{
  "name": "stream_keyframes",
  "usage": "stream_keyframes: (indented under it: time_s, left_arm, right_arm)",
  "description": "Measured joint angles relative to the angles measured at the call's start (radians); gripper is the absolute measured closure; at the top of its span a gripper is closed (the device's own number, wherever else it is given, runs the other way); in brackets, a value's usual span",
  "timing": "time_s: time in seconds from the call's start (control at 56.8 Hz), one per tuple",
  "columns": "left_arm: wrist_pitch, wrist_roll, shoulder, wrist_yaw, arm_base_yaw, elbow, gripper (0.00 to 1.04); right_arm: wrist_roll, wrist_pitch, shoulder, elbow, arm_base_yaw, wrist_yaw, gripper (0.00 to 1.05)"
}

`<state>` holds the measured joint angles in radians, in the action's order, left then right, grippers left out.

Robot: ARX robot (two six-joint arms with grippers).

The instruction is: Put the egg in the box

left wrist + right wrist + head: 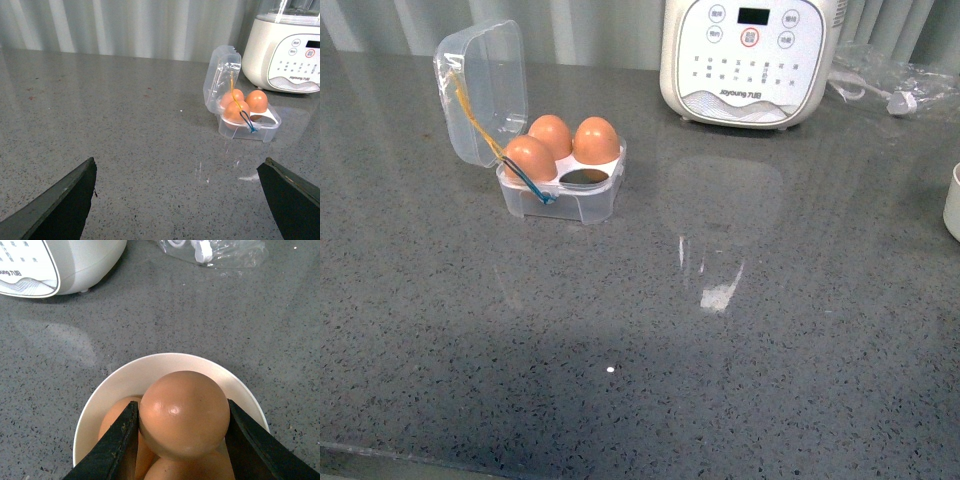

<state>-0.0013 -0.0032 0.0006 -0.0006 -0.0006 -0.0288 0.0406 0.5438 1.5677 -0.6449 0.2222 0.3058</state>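
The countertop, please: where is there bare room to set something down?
The whole near half of the countertop is bare, as is the stretch between the egg box and the white bowl. It is crowded along the back right: the cooker, then the plastic bag.

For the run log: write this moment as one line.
right tool: shut on egg at white bowl | left tool: open, holding nothing | egg case: lid open, one slot empty
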Motion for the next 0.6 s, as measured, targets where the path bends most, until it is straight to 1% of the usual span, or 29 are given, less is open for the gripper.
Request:
stream_keyframes:
  time_s: [0.158, 0.282, 0.334, 0.422, 0.51, 0.598]
  left_arm:
    - [0.000, 0.000, 0.000, 0.000, 0.000, 0.000, 0.07]
    - [0.000, 0.000, 0.000, 0.000, 0.000, 0.000, 0.07]
    - [0.000, 0.000, 0.000, 0.000, 0.000, 0.000, 0.07]
    - [0.000, 0.000, 0.000, 0.000, 0.000, 0.000, 0.07]
    - [0.000, 0.000, 0.000, 0.000, 0.000, 0.000, 0.07]
    - [0.000, 0.000, 0.000, 0.000, 0.000, 0.000, 0.07]
  right_arm:
    - [-0.003, -0.023, -0.064, -0.002, -0.027, -0.008, 0.63]
    - [-0.014, -0.049, -0.116, -0.030, -0.083, -0.012, 0.63]
    - [-0.018, -0.074, -0.130, -0.075, -0.141, -0.016, 0.63]
    - [-0.022, -0.109, -0.111, -0.169, -0.269, -0.019, 0.63]
    - [-0.021, -0.140, -0.054, -0.254, -0.376, 0.003, 0.63]
    - [-0.020, -0.159, 0.010, -0.312, -0.453, 0.024, 0.63]
